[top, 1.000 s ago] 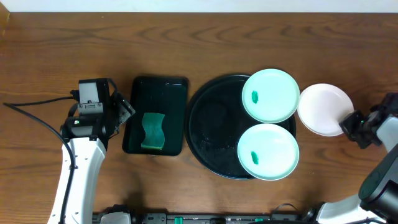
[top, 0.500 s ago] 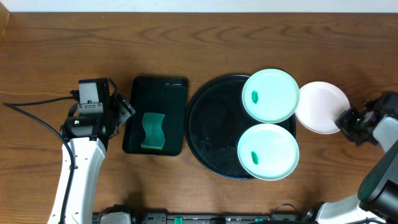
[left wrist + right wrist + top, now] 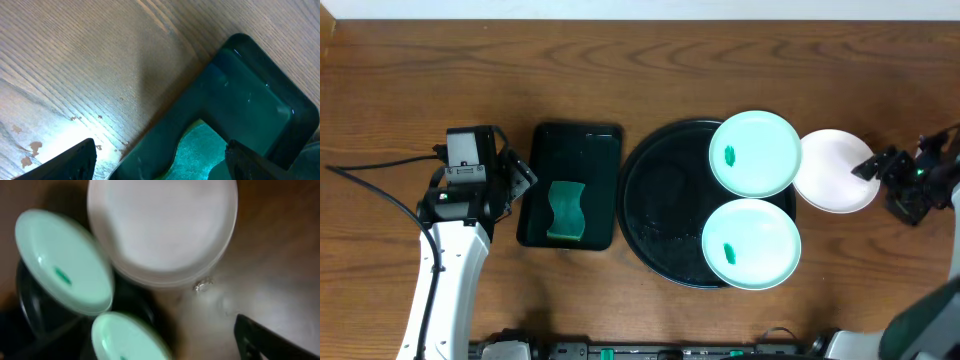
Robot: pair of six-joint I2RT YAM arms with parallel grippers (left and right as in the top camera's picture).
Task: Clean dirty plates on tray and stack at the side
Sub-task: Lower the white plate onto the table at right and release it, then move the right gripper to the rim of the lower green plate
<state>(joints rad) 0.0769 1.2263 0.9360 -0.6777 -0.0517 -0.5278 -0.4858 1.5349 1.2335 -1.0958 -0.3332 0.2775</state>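
Two mint-green plates [image 3: 755, 153] [image 3: 751, 243] lie on the right half of the round black tray [image 3: 655, 205], each with a small green smear. On the wood just right of the tray rests a white plate [image 3: 835, 172], its left rim against the upper mint plate. My right gripper [image 3: 886, 186] is open just off the white plate's right rim, holding nothing; the right wrist view shows the white plate [image 3: 162, 227] and one dark finger [image 3: 272, 340]. My left gripper [image 3: 515, 176] hangs open by the rectangular tray's left side.
A small rectangular black tray [image 3: 570, 150] holding a wavy green sponge [image 3: 565, 210] sits left of the round tray. In the left wrist view the sponge [image 3: 195, 150] shows between my fingers. A black cable [image 3: 375, 172] trails at the far left.
My right gripper opened and rose away from the white plate. The plate settled slightly leftward on the table. The left arm stayed still.
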